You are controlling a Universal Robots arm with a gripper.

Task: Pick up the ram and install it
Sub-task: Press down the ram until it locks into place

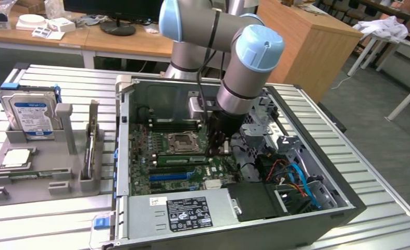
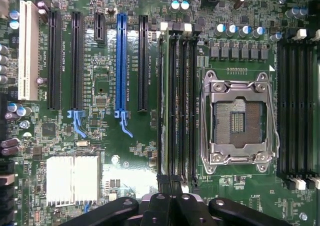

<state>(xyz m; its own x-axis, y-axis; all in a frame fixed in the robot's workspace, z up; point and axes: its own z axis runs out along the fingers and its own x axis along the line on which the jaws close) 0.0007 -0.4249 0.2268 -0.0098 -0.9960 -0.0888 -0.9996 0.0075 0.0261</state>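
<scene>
My gripper reaches down inside the open computer case, just above the green motherboard and beside the CPU socket. In the wrist view its dark fingers are shut together at the near end of a bank of black memory slots. A thin green edge, the ram, runs the length of the slot farthest from the CPU socket, in line with the gripper. I cannot tell whether the fingers touch it.
On the exterior view's left, a grey fixture on the slatted table holds a blue-labelled hard drive. Long expansion slots, one of them blue, and a silver heatsink lie beside the memory slots. Cables fill the case's right side.
</scene>
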